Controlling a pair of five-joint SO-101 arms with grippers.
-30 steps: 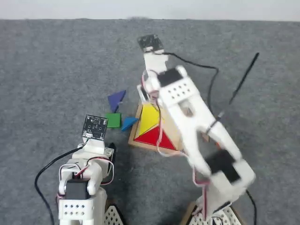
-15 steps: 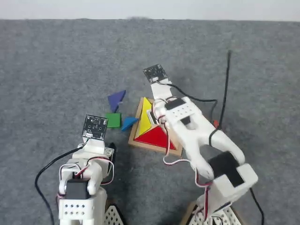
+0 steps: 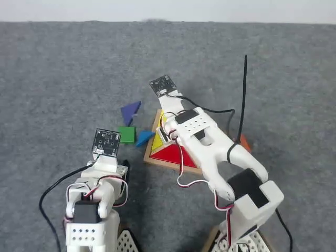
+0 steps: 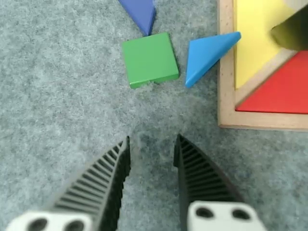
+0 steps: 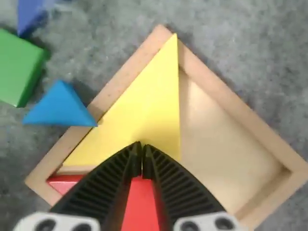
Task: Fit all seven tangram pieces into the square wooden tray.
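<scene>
We saw a grey, felt-like surface (image 3: 63,68) that ran back to a pale strip of wall (image 3: 168,10) at the far edge of the room. The square wooden tray (image 5: 108,98) lay on it, turned slightly askew to the two arms.

Inside the tray, a yellow triangle (image 5: 144,110) filled the quarter along one rim and a red triangle (image 4: 281,89) lay against it along the neighbouring rim. The rest of the tray's floor (image 5: 216,144) was bare wood.

Three pieces lay loose on the surface outside the tray, on the side toward the left arm. A light blue triangle (image 4: 207,55) lay just beside the tray, its tip touching or almost touching the rim. A green square (image 4: 150,58) lay one step farther from the tray, and a dark blue triangle (image 4: 139,12) lay beyond the square. On the tray's opposite side an orange piece (image 3: 244,142) showed partly from behind the right arm.

The right tool (image 5: 139,144) hung over the tray with its jaws pressed together and nothing between them, its tips above the seam where yellow met red. The left tool (image 4: 151,142) hovered over bare surface near the tray's corner, jaws apart and empty.

A black cable (image 3: 244,89) rose from the right arm beyond the tray.
</scene>
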